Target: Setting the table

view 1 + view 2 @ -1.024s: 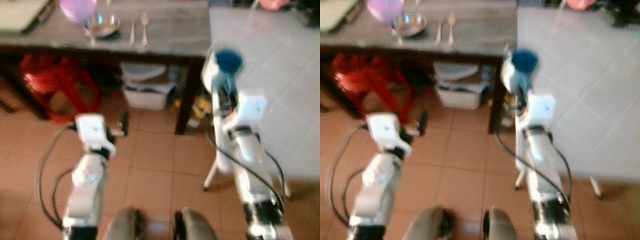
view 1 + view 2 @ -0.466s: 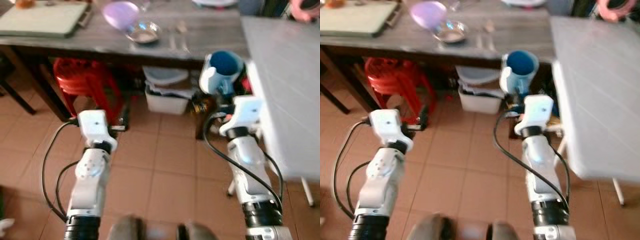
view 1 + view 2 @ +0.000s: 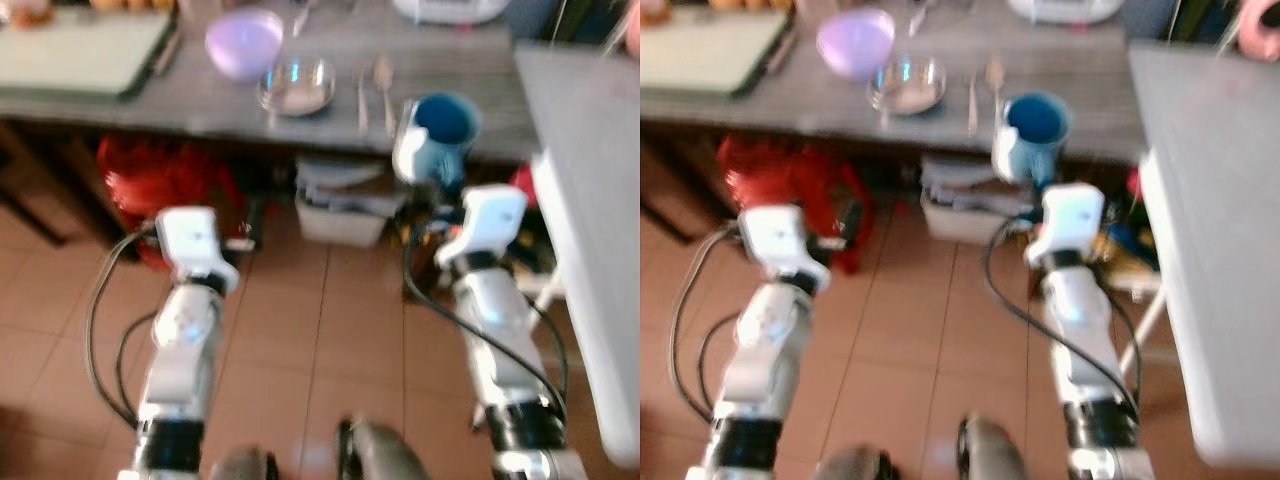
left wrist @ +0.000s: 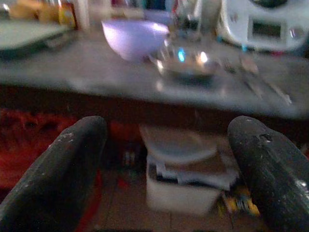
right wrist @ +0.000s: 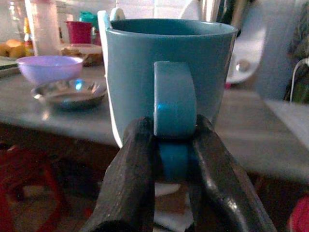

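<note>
Head views show me a long grey table point(image 3: 120, 100) ahead, with a white table point(image 3: 590, 200) on my right. My right gripper point(image 5: 169, 159) is clamped on the handle of a blue mug point(image 3: 440, 135), holding it upright at the grey table's front edge. My left gripper point(image 4: 164, 159) hangs in front of the table edge, fingers point(image 4: 63, 164) wide apart, holding nothing. On the tabletop I see a purple bowl point(image 3: 243, 42), a steel dish point(image 3: 296, 87) just beside it, then a fork point(image 3: 361, 88) and spoon point(image 3: 384, 75).
</note>
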`<state>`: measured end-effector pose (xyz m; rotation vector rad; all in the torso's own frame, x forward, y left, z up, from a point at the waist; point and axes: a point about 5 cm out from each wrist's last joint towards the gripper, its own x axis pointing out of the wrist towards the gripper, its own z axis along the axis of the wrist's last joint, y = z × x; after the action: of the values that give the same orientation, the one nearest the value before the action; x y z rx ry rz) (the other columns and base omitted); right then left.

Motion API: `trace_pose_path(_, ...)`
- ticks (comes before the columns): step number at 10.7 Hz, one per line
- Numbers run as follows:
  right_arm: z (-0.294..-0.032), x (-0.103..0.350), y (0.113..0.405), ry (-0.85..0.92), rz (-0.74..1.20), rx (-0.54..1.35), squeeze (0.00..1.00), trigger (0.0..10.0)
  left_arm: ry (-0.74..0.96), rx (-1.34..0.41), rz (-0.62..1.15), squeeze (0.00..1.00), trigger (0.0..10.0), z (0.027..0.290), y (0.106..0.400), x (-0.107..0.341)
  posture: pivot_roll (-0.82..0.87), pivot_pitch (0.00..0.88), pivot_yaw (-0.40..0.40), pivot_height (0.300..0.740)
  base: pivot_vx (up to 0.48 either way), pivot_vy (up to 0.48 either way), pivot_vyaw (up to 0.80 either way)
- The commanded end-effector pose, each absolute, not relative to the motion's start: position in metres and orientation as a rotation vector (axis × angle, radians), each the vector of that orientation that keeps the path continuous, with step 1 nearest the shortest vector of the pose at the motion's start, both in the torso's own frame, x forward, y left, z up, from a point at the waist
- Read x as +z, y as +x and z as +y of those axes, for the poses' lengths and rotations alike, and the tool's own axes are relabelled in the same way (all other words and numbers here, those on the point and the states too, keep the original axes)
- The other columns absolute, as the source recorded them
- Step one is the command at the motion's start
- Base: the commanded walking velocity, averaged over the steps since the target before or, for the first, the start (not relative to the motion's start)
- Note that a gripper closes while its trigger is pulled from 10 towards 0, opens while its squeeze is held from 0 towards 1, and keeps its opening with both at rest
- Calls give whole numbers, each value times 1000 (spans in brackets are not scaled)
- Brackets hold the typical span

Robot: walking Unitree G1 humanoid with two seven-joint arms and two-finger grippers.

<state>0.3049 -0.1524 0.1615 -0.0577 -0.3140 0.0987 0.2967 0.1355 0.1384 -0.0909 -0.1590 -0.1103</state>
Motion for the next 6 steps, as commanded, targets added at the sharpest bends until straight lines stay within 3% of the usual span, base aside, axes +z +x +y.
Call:
trace_pose_path(1, -143, 167, 304, -57, -343, 129, 0, 10000, -67, -92, -154, 0, 10000, 143, 294, 135, -19, 158, 5, 740, 480, 0, 800)
trace_pose_path(6, -150, 169, 307, -51, -340, 66, 0, 10000, -115, -164, -179, 0, 10000, 134, 285, 137, -16, 155, 0, 740, 453, 0, 0)
